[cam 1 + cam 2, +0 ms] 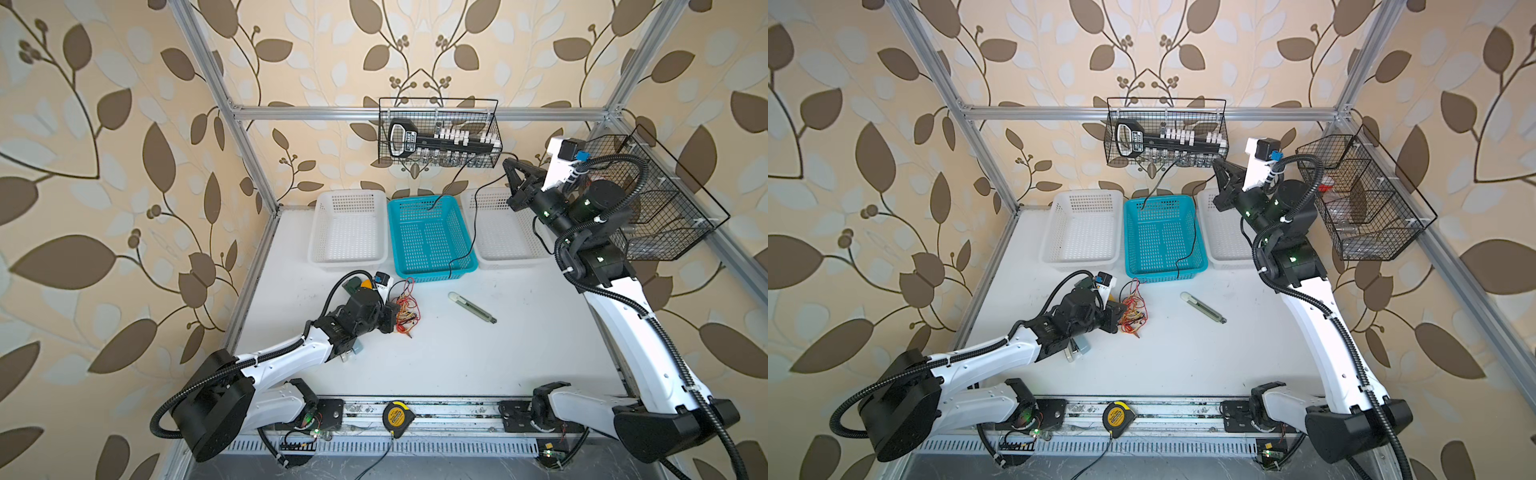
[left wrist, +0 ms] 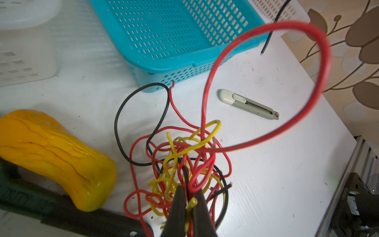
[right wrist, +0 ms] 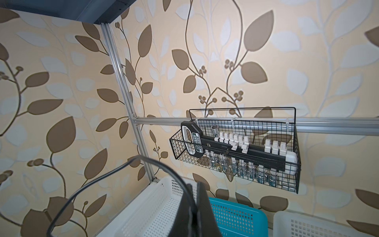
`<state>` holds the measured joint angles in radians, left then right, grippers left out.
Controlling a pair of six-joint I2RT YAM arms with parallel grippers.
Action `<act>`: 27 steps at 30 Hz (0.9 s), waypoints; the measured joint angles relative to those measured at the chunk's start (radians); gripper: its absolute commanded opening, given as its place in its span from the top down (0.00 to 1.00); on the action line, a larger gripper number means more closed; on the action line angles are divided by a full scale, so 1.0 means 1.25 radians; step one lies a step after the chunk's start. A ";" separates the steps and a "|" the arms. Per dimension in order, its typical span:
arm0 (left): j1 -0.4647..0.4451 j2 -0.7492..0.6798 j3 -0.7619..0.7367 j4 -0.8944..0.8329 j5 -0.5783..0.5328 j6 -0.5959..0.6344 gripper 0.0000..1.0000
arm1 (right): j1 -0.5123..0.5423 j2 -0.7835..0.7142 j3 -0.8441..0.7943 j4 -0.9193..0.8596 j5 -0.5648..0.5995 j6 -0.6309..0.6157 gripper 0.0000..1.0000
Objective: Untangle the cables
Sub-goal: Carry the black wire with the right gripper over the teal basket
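Note:
The cables form a knot of thin red, yellow and black wires (image 1: 408, 308) (image 1: 1133, 313) on the white table, left of centre. My left gripper (image 1: 397, 319) (image 1: 1120, 316) (image 2: 189, 198) is low at the knot's left edge, shut on red and yellow strands. In the left wrist view a big red loop (image 2: 320, 61) stands up from the knot. My right gripper (image 1: 508, 164) (image 1: 1217, 164) (image 3: 193, 184) is raised at the back right, shut on a black cable (image 1: 473, 232) (image 1: 1195, 232) (image 3: 98, 178). One end of it hangs into the blue basket. The other end reaches the table in front of the basket.
A blue basket (image 1: 436, 272) stands between two white baskets (image 1: 347, 259) (image 1: 507, 259) at the back. A grey utility knife (image 1: 471, 307) lies right of the knot. A lumpy yellow object and a dark green tool lie beside my left gripper. Wire racks (image 1: 440, 133) (image 1: 665, 208) hang on the frame. A tape measure (image 1: 395, 415) sits at the front.

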<state>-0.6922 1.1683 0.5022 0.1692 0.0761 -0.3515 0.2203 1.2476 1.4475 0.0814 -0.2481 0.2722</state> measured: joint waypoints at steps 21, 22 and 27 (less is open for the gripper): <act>0.000 0.015 0.001 0.016 0.003 0.000 1.00 | 0.013 0.244 -0.094 0.114 -0.022 0.012 1.00; 0.000 0.015 0.001 0.016 0.003 0.000 1.00 | 0.013 0.244 -0.089 0.110 -0.026 0.012 1.00; 0.000 0.016 0.001 0.017 0.003 0.000 1.00 | 0.013 0.217 -0.050 0.112 -0.045 0.021 1.00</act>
<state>-0.6918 1.1881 0.5030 0.1905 0.0803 -0.3511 0.2359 1.5192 1.3849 0.2214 -0.3046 0.2989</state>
